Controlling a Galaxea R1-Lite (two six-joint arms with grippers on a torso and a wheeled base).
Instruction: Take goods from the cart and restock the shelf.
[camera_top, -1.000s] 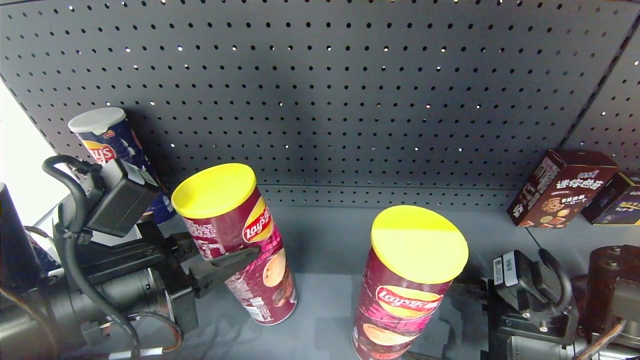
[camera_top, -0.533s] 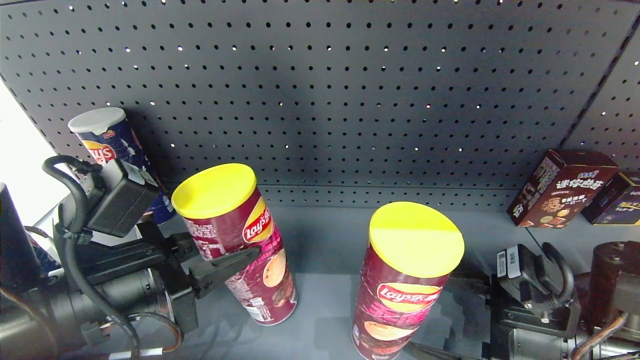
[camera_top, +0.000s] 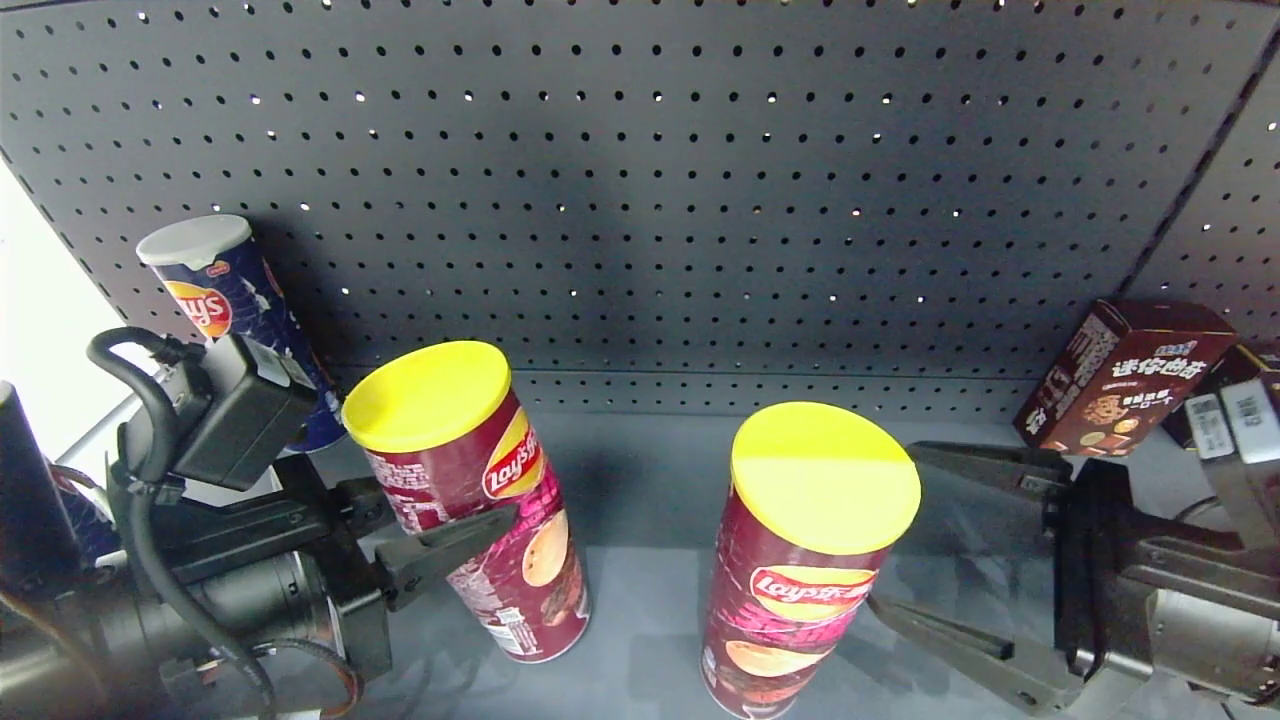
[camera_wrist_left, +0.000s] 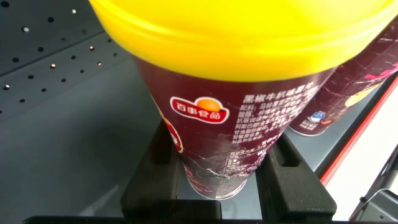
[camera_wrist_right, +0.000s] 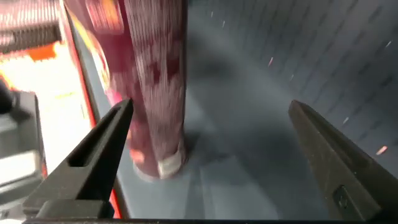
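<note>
I see my left gripper clamped on the left purple can at centre-left of the frame and the right gripper spread wide just beside the second purple can at lower centre, both cans on the grey shelf board before a dark pegboard wall.

1. And there's the left can: maroon tube, yellow lid, standing on the grey shelf, clamped in the left gripper.
2. The right can, same maroon and yellow, stands alone beside it.
3. The blue can, grey-lidded, sits back-left.
</note>
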